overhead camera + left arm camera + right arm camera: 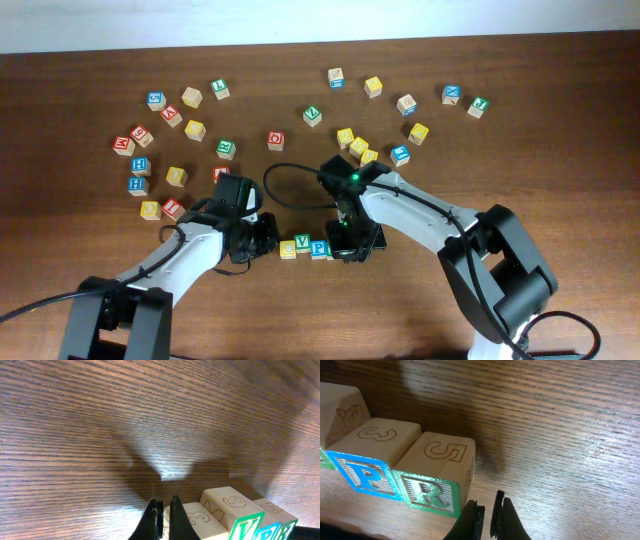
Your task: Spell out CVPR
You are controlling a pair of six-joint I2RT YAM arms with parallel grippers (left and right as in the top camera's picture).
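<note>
On the wooden table, four cubes stand in an uneven row between the two arms, each one touching the next: the yellow cube, the green V cube, the blue P cube and the green R cube. The left claw is closed and holds nothing; it is just beside the yellow cube. The right claw is closed too and also empty, just beside the green R cube. Other letter cubes lie scattered farther back.
</note>
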